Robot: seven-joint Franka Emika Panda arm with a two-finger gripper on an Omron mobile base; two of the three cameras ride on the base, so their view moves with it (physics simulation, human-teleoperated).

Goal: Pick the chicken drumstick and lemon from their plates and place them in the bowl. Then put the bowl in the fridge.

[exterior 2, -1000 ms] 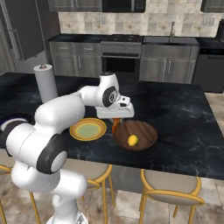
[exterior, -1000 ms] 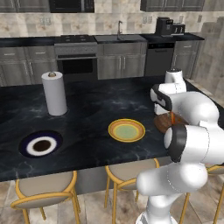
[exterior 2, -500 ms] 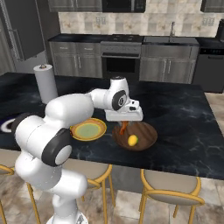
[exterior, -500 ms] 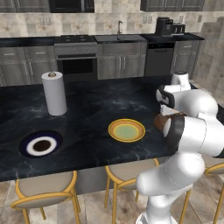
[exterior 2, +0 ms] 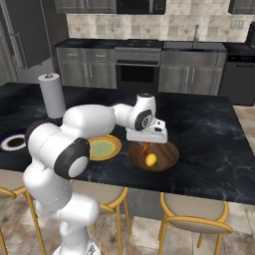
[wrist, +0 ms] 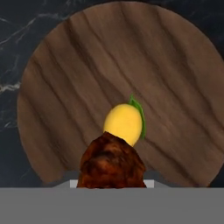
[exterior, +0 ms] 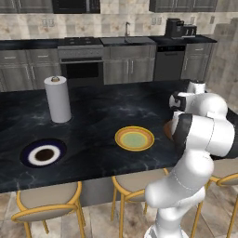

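My gripper [exterior 2: 145,144] hangs over the dark-brown wooden bowl [exterior 2: 167,158], shut on the chicken drumstick [exterior 2: 145,148]. In the hand view the brown drumstick [wrist: 111,164] rises at the bottom, hiding the fingertips. Beyond it the yellow lemon [wrist: 123,124] with a green leaf lies inside the bowl [wrist: 175,87]. The lemon [exterior 2: 151,160] rests near the bowl's middle. Both plates stand bare: the yellow-orange one [exterior 2: 103,147] just left of the bowl, the blue-rimmed one [exterior: 42,155] far to the left. The dark grey fridge [exterior 2: 25,35] stands at the back left.
A white paper towel roll [exterior: 57,99] stands upright on the black marble island [exterior: 107,111]. Stools with yellow frames [exterior 2: 195,211] line the island's near edge. Grey cabinets, an oven and a sink run along the back wall.
The hand has moved right with the drumstick, from beside the yellow plate to over the bowl. The lemon and the plates have stayed put.
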